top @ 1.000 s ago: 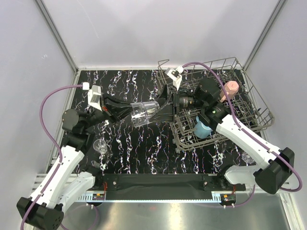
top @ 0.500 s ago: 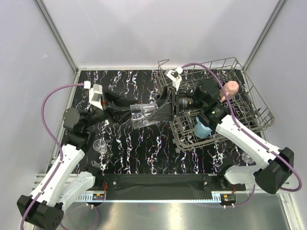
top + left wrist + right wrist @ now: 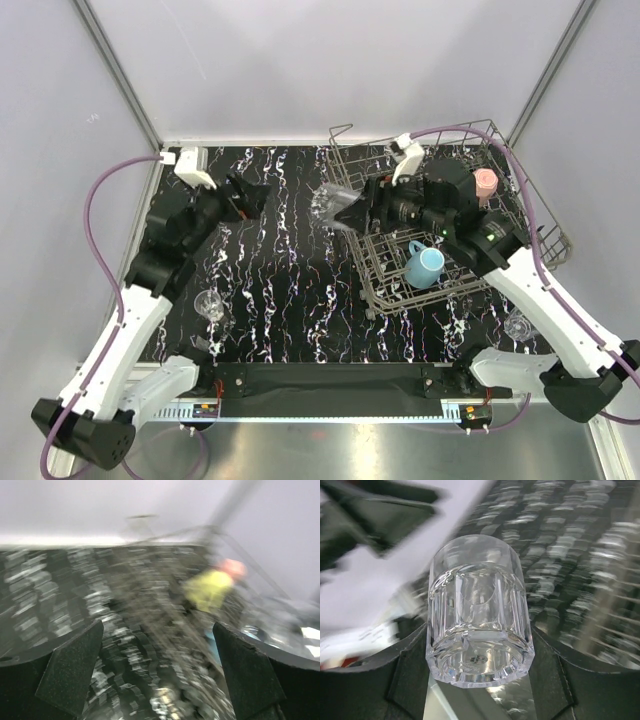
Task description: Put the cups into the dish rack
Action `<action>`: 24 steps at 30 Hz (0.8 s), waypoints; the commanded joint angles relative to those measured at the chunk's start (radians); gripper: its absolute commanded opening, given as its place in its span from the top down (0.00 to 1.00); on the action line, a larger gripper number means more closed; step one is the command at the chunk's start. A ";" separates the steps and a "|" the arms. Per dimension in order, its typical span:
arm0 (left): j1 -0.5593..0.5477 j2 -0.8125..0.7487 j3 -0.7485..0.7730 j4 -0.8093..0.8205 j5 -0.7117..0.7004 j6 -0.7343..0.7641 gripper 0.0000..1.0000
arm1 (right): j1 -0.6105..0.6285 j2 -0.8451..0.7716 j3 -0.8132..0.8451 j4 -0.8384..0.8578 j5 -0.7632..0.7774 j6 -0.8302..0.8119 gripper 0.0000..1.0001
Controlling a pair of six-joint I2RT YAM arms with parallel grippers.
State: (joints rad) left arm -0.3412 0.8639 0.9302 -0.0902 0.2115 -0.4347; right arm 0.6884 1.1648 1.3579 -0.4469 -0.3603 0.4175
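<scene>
My right gripper [image 3: 345, 212] is shut on a clear faceted glass [image 3: 330, 200], held in the air at the left edge of the grey wire dish rack [image 3: 520, 215]. In the right wrist view the glass [image 3: 477, 615] sits base-first between the dark fingers [image 3: 412, 675]. My left gripper [image 3: 245, 195] stands open and empty over the mat, apart from the glass. A light blue mug [image 3: 425, 265] and a pink mug [image 3: 485, 183] are in the rack. The blurred left wrist view shows a yellow mug [image 3: 210, 587] beyond the open gripper [image 3: 160, 675].
A clear stemmed glass [image 3: 210, 303] stands on the black marbled mat [image 3: 290, 300] near the left arm. Another clear glass [image 3: 518, 325] is by the right arm, below the rack. Grey walls close in the back and both sides.
The left gripper opened, let go of the glass and drew back to the left. The right gripper closed on the glass and carried it right, toward the rack.
</scene>
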 commanded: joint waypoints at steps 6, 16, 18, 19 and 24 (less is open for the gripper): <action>0.019 0.113 0.133 -0.307 -0.446 -0.015 0.01 | -0.018 0.084 0.270 -0.562 0.998 0.007 1.00; 0.021 0.103 0.119 -0.286 -0.425 -0.012 0.01 | -0.337 0.213 0.311 -0.803 1.020 -0.042 1.00; 0.022 0.104 0.119 -0.286 -0.425 -0.013 0.01 | -0.368 0.226 0.311 -0.812 0.985 -0.046 1.00; 0.022 0.104 0.121 -0.287 -0.423 -0.013 0.01 | -0.378 0.228 0.304 -0.808 0.928 -0.046 1.00; 0.022 0.109 0.121 -0.284 -0.406 -0.016 0.01 | -0.437 0.307 0.293 -0.843 0.813 -0.065 1.00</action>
State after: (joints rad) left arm -0.3233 0.9844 1.0424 -0.4030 -0.1844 -0.4454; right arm 0.2771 1.4200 1.6474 -1.2598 0.5171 0.3733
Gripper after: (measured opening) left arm 0.988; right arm 0.718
